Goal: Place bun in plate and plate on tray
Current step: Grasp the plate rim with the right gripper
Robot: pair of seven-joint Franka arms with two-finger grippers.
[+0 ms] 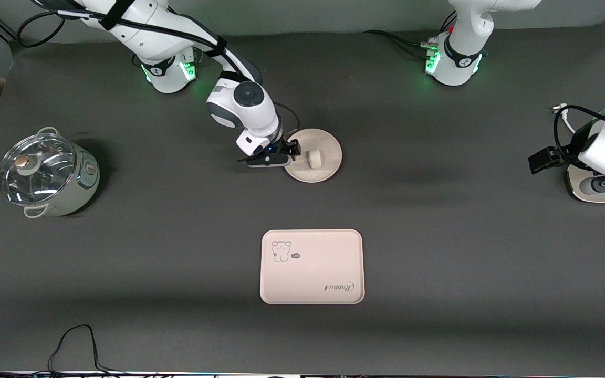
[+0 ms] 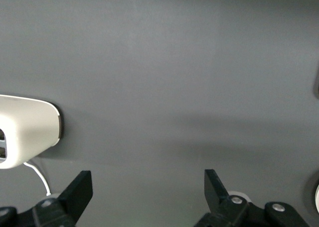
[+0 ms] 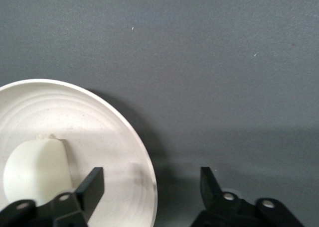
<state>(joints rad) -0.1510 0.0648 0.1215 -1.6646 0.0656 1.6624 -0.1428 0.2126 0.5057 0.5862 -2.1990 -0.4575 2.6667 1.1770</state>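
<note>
The round cream plate [image 1: 327, 143] lies on the dark table, farther from the front camera than the tray [image 1: 311, 273]. The small cream-white bun [image 1: 314, 159] lies in the plate. My right gripper [image 1: 293, 151] is low at the plate's rim on the side toward the right arm's end of the table. In the right wrist view it [image 3: 152, 184] is open and straddles the rim: one finger is over the inside of the plate [image 3: 99, 122] beside the bun [image 3: 35, 170], the other over bare table. My left gripper [image 1: 544, 160] waits open and empty at the left arm's end of the table [image 2: 148, 187].
A pot with a glass lid [image 1: 45, 173] stands at the right arm's end of the table. A white device [image 1: 596, 191] with a cable lies under the left arm and also shows in the left wrist view [image 2: 25, 130]. A black cable [image 1: 76, 341] lies at the table's front edge.
</note>
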